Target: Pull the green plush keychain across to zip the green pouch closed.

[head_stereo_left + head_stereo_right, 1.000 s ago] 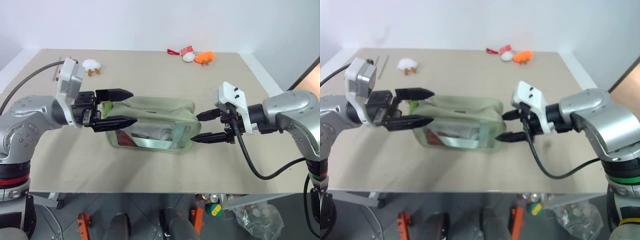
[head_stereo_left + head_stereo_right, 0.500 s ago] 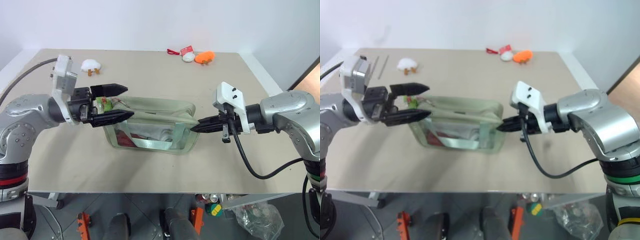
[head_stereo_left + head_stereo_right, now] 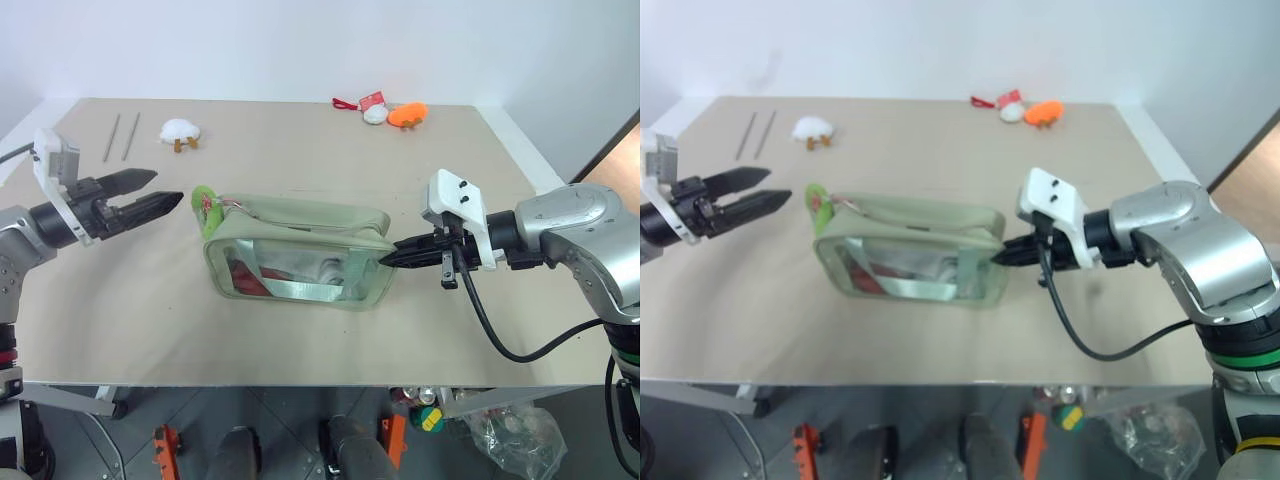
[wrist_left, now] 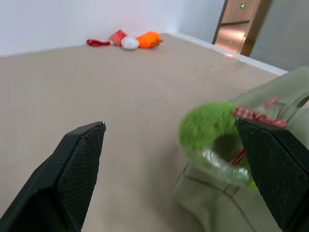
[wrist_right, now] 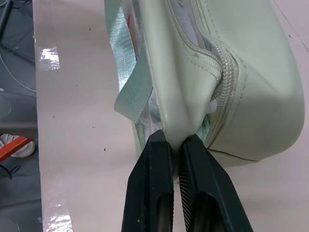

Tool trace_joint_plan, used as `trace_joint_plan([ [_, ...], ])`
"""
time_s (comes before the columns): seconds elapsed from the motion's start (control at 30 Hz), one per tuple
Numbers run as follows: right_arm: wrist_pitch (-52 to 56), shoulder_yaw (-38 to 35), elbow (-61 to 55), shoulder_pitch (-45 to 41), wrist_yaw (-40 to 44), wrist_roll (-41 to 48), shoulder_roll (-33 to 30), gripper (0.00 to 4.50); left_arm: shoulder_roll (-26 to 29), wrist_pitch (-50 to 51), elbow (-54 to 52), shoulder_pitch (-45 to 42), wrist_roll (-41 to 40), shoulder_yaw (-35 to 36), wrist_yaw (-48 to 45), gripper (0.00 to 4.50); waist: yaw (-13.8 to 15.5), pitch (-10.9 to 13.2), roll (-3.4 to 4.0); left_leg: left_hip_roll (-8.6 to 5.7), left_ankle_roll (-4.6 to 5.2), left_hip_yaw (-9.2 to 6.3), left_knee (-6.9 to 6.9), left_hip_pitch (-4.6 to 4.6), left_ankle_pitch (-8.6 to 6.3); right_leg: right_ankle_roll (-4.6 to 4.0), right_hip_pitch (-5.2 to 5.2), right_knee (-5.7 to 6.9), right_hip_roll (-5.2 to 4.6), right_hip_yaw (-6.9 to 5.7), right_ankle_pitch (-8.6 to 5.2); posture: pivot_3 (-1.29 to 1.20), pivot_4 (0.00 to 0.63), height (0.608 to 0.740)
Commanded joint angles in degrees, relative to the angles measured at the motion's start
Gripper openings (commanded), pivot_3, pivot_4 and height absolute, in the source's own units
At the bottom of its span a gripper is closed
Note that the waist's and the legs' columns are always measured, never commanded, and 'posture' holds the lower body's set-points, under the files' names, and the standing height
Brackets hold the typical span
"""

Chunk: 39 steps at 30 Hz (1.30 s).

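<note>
The green pouch lies in the middle of the table, its clear window facing me with red and white contents inside. At its left end sits the green plush keychain, a fuzzy lime ring with a bit of red. My left gripper hovers open just left of the keychain, pointing at it without touching; the left wrist view has the keychain ahead of the spread fingers. My right gripper is shut on the pouch's right end, and its fingertips pinch the fabric fold beside the zipper.
At the table's far edge lie a white plush with orange feet, two thin rods, an orange plush and a small white plush with a red tag. Bare tabletop surrounds the pouch.
My left gripper has drawn back to the left, away from the pouch's left end, staying open and uncovering the keychain. The right gripper has shut on the pouch's right end.
</note>
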Motion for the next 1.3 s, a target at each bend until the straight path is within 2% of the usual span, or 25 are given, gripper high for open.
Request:
trace_joint_plan([
  [0.03, -0.59, 0.28, -1.01, 0.01, 0.38, 0.11, 0.5, 0.09, -1.41, -0.43, -1.86, 0.44, 0.13, 0.41, 0.9, 4.5, -0.02, 0.0, 0.0, 0.0, 0.0, 0.01, 0.0, 0.01, 0.0, 0.0, 0.0, 0.0, 0.0, 0.01, 0.0, 0.0, 0.15, 0.74],
  [0.53, -0.04, -0.9, -2.38, 0.64, -0.28, 0.37, -0.48, 0.09, -6.19, 1.11, -3.0, -0.22, 0.92, -3.63, 1.26, 4.5, -0.04, -0.01, -0.01, 0.01, 0.0, 0.01, 0.01, 0.02, 0.0, -0.01, 0.01, 0.01, 0.02, 0.0, 0.03, 0.0, 0.15, 0.74],
  [0.67, -0.01, -1.13, -2.58, 0.94, -0.4, 0.45, -0.58, 0.0, -6.15, 1.29, -3.52, -0.28, 0.18, -3.34, 0.63, 3.36, -0.04, -0.01, -0.01, 0.01, 0.0, 0.01, 0.01, 0.02, 0.0, -0.01, 0.01, 0.01, 0.02, 0.0, 0.03, 0.0, 0.15, 0.74],
  [0.7, 0.0, -1.21, -2.61, 1.01, -0.44, 0.49, -0.56, 0.0, -6.05, 1.26, -3.58, -0.25, 0.2, -3.34, 0.45, 3.27, -0.04, -0.01, -0.01, 0.01, 0.0, 0.0, 0.01, 0.02, 0.0, -0.01, 0.01, 0.01, 0.02, 0.01, 0.03, 0.0, 0.15, 0.74],
  [0.73, -0.07, -1.22, -2.61, 1.07, -0.49, 0.45, -0.53, 0.0, -5.96, 1.24, -3.52, -0.3, 0.24, -3.32, 0.32, 2.66, -0.04, -0.01, -0.01, 0.01, 0.0, 0.0, 0.01, 0.02, 0.0, -0.01, 0.01, 0.01, 0.02, 0.0, 0.03, 0.0, 0.15, 0.74],
  [0.97, -0.13, -1.07, -2.52, 1.09, -0.51, 0.35, -0.34, 0.0, -5.81, 1.57, -4.41, -0.43, -0.17, -2.69, 0.34, 0.26, -0.03, -0.01, -0.02, 0.01, 0.0, 0.0, 0.01, 0.02, 0.0, -0.01, 0.02, 0.01, 0.01, 0.01, 0.03, 0.0, 0.15, 0.74],
  [1.0, -0.15, -0.99, -2.47, 1.06, -0.51, 0.31, -0.3, 0.0, -5.73, 1.57, -4.49, -0.43, -0.23, -2.58, 0.33, 0.06, -0.03, -0.01, -0.02, 0.01, 0.0, 0.01, 0.01, 0.02, 0.0, -0.01, 0.02, 0.01, 0.01, 0.0, 0.03, 0.0, 0.15, 0.74],
  [1.3, -0.36, -0.46, -1.83, 0.32, -0.04, -0.04, -0.29, 0.0, -4.41, 0.83, -5.75, -3.26, -0.81, -0.59, 1.12, 0.06, 0.03, -0.01, -0.02, 0.01, 0.0, 0.01, 0.01, 0.02, 0.0, -0.01, 0.02, 0.01, 0.01, 0.0, 0.03, 0.0, 0.15, 0.74],
])
